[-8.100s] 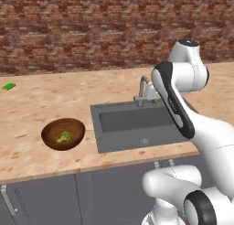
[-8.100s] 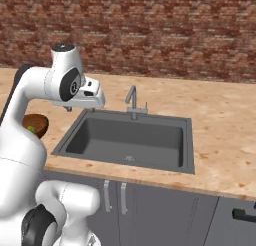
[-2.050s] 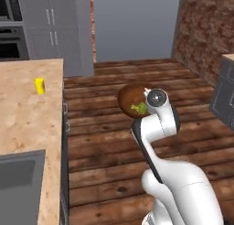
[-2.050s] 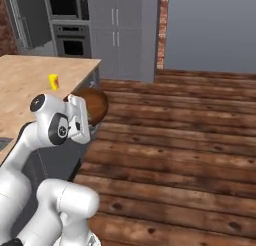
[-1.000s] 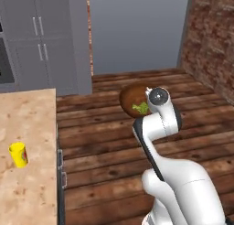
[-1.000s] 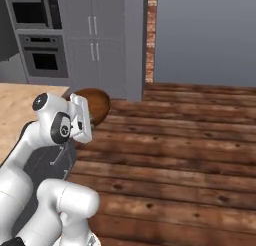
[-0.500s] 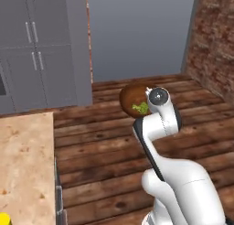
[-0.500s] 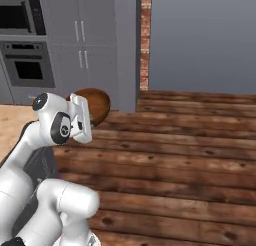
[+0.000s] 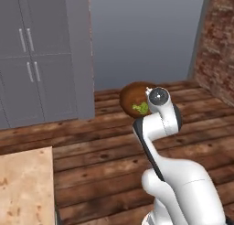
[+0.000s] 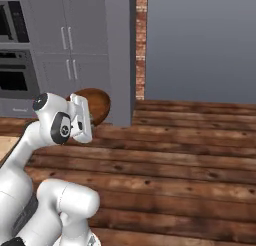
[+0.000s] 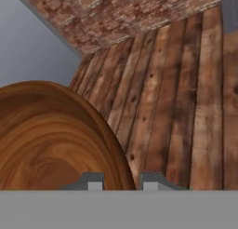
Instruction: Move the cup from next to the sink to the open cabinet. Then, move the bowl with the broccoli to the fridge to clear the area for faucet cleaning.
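The dark brown wooden bowl (image 9: 132, 95) hangs in the air above the wooden floor, tipped on its side, with the light-green broccoli (image 9: 139, 108) inside it. My gripper (image 11: 122, 181) is shut on the bowl's rim (image 11: 116, 153), one fingertip on each side of the wall. From the right base view the bowl (image 10: 96, 105) shows its inside just past my hand (image 10: 80, 119). The cup, the sink, the faucet, the open cabinet and the fridge are out of view.
Tall grey cabinets (image 9: 41, 59) with bar handles stand at the left. A built-in oven (image 10: 12, 80) sits beside them. A corner of the wooden counter (image 9: 23, 183) is at lower left. Brick wall (image 9: 221, 50) at right; wooden floor (image 10: 190, 155) ahead.
The whole picture has shifted, so the base has turned. The yellow cup has slid out of the left base view. The bowl stays held in the same pose.
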